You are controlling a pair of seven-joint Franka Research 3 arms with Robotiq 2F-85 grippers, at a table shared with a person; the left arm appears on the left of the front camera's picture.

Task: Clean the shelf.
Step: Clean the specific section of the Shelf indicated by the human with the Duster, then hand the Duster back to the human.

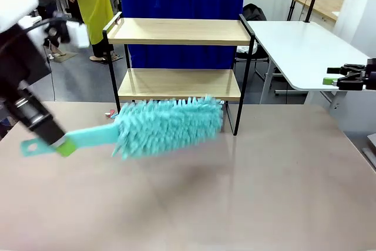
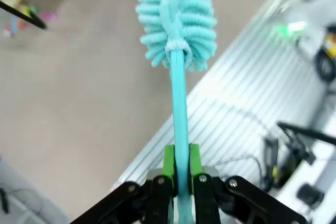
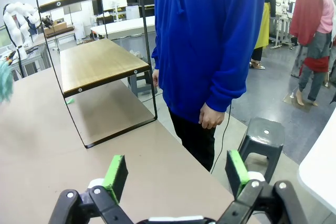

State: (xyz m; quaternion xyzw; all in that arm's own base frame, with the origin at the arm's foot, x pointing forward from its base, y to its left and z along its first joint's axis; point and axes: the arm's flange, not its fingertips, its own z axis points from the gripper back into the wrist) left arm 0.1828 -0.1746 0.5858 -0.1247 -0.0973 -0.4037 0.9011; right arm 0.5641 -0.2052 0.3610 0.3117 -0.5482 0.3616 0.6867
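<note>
— Wood-and-black-metal, that's the shelf (image 1: 179, 57)? Where is it?

— Yes, two light boards in a thin black frame. I see it standing at the far middle of my table (image 1: 264, 192), feet on the tan top, both boards bare. A person in a blue top (image 3: 210, 40) stands right behind it, one hand (image 3: 211, 116) hanging down by the table's far edge.

— Tool?

— Teal duster (image 1: 167, 126), fluffy head, flat plastic handle. Head sits in front of the lower board in the front view, lifted off the tabletop, handle slanting down to my left. I can't tell whether the fibres touch the shelf.

— Left gripper?

— My left gripper (image 2: 181, 174) is clamped on the duster's handle; green pads (image 2: 168, 161) press it from both sides in the left wrist view, head pointing away from the camera. A short stub of handle sticks out past the grip in the front view.

— Right?

— My right gripper (image 3: 176, 174) has its jaws spread wide, nothing between them, well away from the shelf at the table's right side. From its wrist view the shelf is up left, seen from the side.

— Anything else?

— A white table (image 1: 299, 51) off to the right behind, a dark stool (image 3: 262, 135) beside the person.
</note>
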